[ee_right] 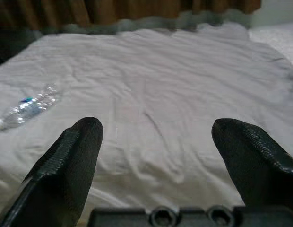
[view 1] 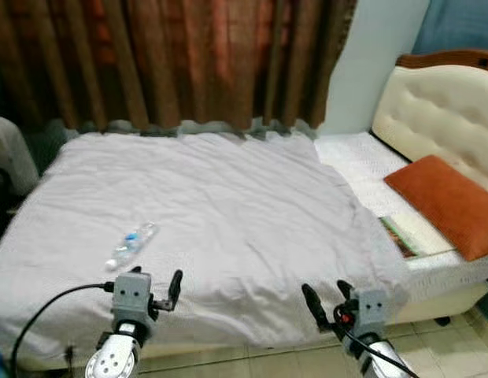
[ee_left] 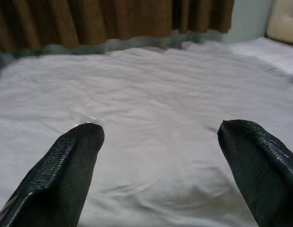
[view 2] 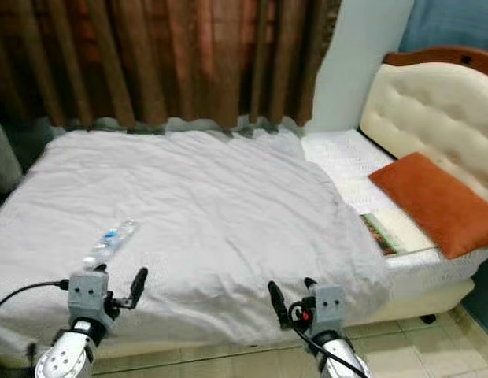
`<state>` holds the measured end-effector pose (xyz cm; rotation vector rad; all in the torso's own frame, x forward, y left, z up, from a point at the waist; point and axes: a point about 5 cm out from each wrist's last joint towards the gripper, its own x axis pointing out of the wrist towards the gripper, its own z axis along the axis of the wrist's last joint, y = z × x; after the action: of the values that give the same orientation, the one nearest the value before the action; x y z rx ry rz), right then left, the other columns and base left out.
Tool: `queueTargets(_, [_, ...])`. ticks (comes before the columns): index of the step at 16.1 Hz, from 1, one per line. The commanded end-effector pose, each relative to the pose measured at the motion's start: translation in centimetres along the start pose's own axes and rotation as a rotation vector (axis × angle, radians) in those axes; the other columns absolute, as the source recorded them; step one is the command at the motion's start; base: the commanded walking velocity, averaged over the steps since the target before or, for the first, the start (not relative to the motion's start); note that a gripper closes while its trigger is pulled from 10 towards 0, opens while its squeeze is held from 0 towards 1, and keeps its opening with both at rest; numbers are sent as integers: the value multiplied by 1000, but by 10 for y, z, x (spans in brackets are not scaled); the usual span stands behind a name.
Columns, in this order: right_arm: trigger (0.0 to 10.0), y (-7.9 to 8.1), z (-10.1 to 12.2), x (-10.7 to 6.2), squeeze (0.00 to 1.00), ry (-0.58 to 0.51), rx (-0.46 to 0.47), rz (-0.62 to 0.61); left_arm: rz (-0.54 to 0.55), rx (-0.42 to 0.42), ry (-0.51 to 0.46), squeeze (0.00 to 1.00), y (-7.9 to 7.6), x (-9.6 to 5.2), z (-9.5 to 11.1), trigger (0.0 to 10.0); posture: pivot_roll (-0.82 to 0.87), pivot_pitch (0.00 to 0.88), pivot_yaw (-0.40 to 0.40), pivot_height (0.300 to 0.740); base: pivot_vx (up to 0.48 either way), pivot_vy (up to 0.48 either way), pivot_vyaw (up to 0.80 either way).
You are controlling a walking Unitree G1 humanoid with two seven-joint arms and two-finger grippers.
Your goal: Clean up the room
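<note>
While both arms reach toward the near edge of the bed, the scene reads as follows.

Bed: a wide mattress under a wrinkled grey blanket [view 1: 220, 205], with the near edge facing the robot.
Bottle: 1 clear plastic bottle [view 1: 132, 244] with a blue label lies on its side on the blanket, toward the robot's left and close to the near edge.
Left gripper: the left gripper [view 1: 149, 293] is held low at the near edge of the bed, its 2 black fingers [ee_left: 66, 165] spread wide with nothing between them.
Bottle versus left fingers: the bottle lies just beyond the gripper and a little to its left, apart from the fingers and outside their gap.
Right gripper: the right gripper [view 1: 327, 299] hovers at the bed's near edge further right, its 2 fingers [ee_right: 71, 161] also wide apart and empty.
Bottle versus right fingers: well apart, off to the left past the left finger.
Pillow: an orange pillow [view 1: 445, 201] lies by the cream headboard [view 1: 441, 102] on the right.
Book: a flat book [view 1: 401, 235] rests just beside the pillow.
Curtain: brown curtains [view 1: 189, 55] hang behind the bed.
</note>
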<state>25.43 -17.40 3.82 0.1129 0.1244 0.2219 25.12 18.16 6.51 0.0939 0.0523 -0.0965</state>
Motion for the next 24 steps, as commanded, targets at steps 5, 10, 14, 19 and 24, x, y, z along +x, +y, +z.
queueTargets(5, [10000,-3,2,6,0,24,-7,23,58,30,-32,0,0,17,16,10000,42,0,-61,740,176,96,289])
queueTargets(10, [10000,-3,0,7,0,30,-7,29,55,54,-31,0,4,23,19,10000,46,0,-62,740,467,0,268])
queueTargets(14, [10000,-2,0,7,0,27,-15,31,21,84,-23,0,2,27,19,10000,40,0,-59,740,469,0,0])
queueTargets(19, [10000,-5,-3,6,0,39,-24,13,16,56,-19,0,2,29,20,10000,33,0,-55,740,468,0,0])
queueTargets(24, [10000,-4,-2,4,0,36,-31,20,5,54,-15,0,-1,30,18,10000,27,0,-57,740,401,226,0])
